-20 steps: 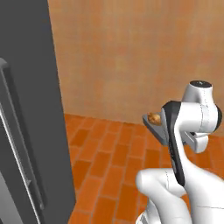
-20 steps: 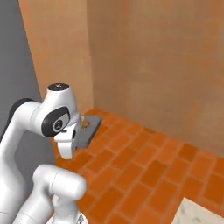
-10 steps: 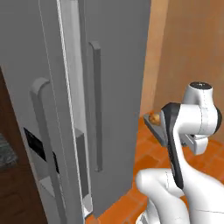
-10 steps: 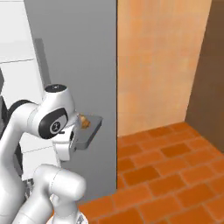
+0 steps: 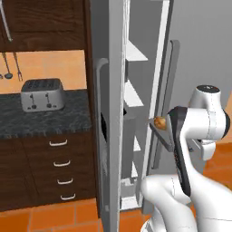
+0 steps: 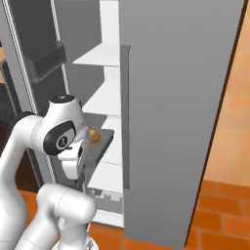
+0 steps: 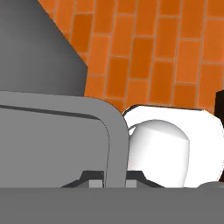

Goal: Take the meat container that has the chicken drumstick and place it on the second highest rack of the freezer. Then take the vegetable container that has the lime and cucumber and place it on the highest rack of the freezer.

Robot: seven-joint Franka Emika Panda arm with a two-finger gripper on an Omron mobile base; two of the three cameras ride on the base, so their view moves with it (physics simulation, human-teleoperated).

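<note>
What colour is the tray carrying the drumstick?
The flat rectangular tray is plain grey, clearest in the right base view.

The floor [image 6: 219, 215] is laid in orange-brown brick tiles. To the left, a dark speckled stone countertop [image 5: 45, 120] tops dark wood drawers [image 5: 59, 167] with pale curved handles. A silver toaster [image 5: 41, 94] stands on it against an orange wall [image 5: 50, 65], beneath dark wood upper cabinets [image 5: 45, 25]. Utensils [image 5: 11, 65] hang on that wall. Another orange wall [image 6: 234, 112] rises on the right.

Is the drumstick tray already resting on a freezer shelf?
No, the tray with the drumstick is at the arm, in front of the white shelves.
</note>
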